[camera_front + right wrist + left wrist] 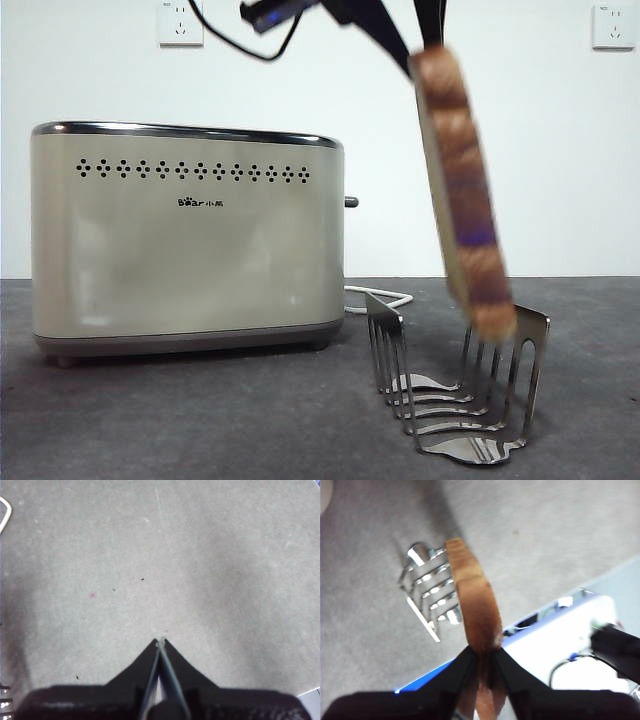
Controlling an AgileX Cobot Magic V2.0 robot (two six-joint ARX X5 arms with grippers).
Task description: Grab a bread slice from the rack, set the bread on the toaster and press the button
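Note:
The slice of bread [463,180] hangs edge-on in the air, its brown crust facing the front view, its lower end just above the steel rack [455,385]. My left gripper [483,652] is shut on the slice of bread [472,592] at its upper end, with the rack [431,587] below it. In the front view this gripper [415,45] comes down from the top edge. The cream toaster [185,240] stands to the left, its small dark button [351,202] sticking out of the narrow side nearest the rack. My right gripper [161,642] is shut and holds nothing, over bare grey table.
A white cable [385,297] lies on the table behind the rack, beside the toaster. Two wall sockets [180,22] sit on the white wall behind. A white box-like surface [570,630] with cables shows at the table's edge in the left wrist view.

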